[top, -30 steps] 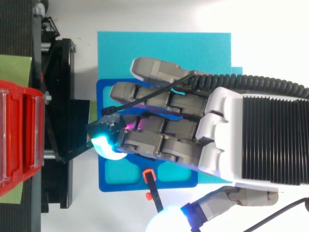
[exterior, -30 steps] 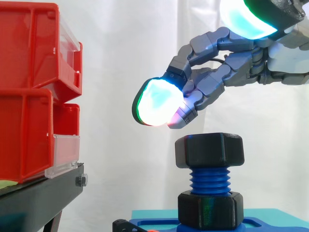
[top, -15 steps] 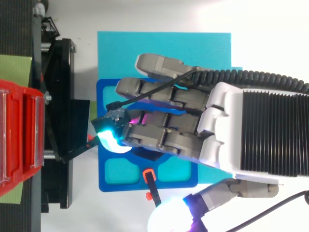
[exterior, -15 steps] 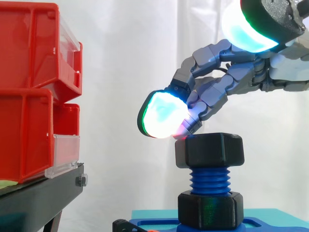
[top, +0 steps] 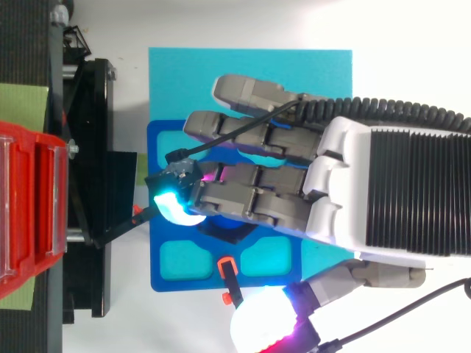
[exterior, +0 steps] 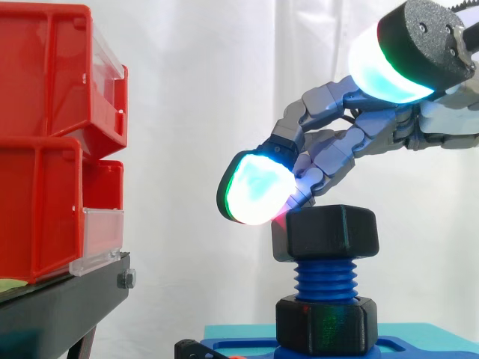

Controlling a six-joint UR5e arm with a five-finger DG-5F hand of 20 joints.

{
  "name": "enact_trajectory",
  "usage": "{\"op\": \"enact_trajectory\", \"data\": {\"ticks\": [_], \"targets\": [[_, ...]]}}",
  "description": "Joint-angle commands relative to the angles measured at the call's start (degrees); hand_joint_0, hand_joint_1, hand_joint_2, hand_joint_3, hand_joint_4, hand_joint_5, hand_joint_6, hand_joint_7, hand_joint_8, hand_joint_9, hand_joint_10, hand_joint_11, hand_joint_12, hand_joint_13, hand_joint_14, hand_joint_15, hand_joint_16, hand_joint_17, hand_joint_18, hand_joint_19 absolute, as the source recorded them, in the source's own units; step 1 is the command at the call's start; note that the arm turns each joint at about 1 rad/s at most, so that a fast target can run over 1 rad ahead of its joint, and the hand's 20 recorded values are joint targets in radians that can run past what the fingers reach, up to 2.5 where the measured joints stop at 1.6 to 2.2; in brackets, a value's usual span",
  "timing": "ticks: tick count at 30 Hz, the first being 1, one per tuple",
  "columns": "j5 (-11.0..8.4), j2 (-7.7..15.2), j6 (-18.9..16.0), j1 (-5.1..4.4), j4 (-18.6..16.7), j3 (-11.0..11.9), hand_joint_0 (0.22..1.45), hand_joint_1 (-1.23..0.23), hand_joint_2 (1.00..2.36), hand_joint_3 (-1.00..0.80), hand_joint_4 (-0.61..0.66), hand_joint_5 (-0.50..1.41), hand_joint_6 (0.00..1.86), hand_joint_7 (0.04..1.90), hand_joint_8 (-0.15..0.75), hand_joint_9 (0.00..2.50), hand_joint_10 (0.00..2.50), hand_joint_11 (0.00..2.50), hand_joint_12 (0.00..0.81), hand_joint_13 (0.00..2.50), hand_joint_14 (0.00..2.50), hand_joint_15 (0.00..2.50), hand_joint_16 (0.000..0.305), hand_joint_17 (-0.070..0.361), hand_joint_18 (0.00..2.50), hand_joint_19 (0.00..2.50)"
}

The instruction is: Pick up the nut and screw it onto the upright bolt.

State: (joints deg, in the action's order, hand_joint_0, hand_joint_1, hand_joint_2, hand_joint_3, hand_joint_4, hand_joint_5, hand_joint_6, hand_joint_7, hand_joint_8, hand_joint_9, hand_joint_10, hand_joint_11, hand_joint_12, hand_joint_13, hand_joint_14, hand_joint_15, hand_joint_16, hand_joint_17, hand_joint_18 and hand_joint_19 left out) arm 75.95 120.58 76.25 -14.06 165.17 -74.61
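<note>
Currently the nut (exterior: 325, 233) sits on the top of the upright blue bolt (exterior: 325, 280), with bare thread showing between it and a second black nut (exterior: 325, 323) at the bolt's foot. I cannot tell how far it is engaged.

Hand (exterior: 352, 142): fingers bent and bunched together, fingertips (exterior: 254, 191) resting on the nut's top rim at about 10 o'clock in the side view. The thumb is held well apart, up at 1 o'clock. Nothing is pinched; contact is from above and on one side only.

Risks, my judgement:
- Off-centre downward load may cock the nut and cross-thread it.
- With no opposing thumb, the pads may skate off the rim instead of turning it.
- If only just started, a sideways drag toward the red bins (exterior: 45, 149) at 9 o'clock could tip it off onto the blue fixture plate (top: 158, 283).
</note>
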Motion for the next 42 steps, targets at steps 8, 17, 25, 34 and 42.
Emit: {"op": "enact_trajectory", "data": {"ticks": [8,17,25,34,42], "targets": [[0.95,0.01,0.56,1.31,1.03,0.0,0.51,-0.08,1.0,-0.5,0.21,-0.06,0.5,1.14,0.252,0.47,0.0,0.0,0.343,0.24,0.0,0.0,0.039,0.089,0.0,0.0],[2.62,0.01,1.79,2.63,1.03,0.0,0.52,-0.11,1.0,-0.5,0.19,-0.04,0.5,1.37,0.262,0.55,0.0,0.0,0.33,0.31,0.0,0.0,0.037,0.083,0.0,0.0],[2.8,0.01,1.97,3.25,1.03,0.0,0.53,-0.16,1.0,-0.5,0.17,-0.01,0.56,1.44,0.272,0.71,0.0,0.0,0.298,0.45,0.0,0.0,0.03,0.068,0.04,0.0],[3.85,0.01,2.41,4.13,1.03,0.0,0.54,-0.21,1.0,-0.5,0.11,0.03,0.63,1.32,0.276,1.07,0.0,0.0,0.231,0.74,0.0,0.0,0.02,0.044,0.36,0.0],[3.85,-0.08,2.32,4.21,0.85,0.08,0.55,-0.24,1.0,-0.5,0.11,0.05,0.6,1.35,0.272,1.24,0.0,0.0,0.2,0.88,0.0,0.0,0.015,0.033,0.52,0.0]]}}
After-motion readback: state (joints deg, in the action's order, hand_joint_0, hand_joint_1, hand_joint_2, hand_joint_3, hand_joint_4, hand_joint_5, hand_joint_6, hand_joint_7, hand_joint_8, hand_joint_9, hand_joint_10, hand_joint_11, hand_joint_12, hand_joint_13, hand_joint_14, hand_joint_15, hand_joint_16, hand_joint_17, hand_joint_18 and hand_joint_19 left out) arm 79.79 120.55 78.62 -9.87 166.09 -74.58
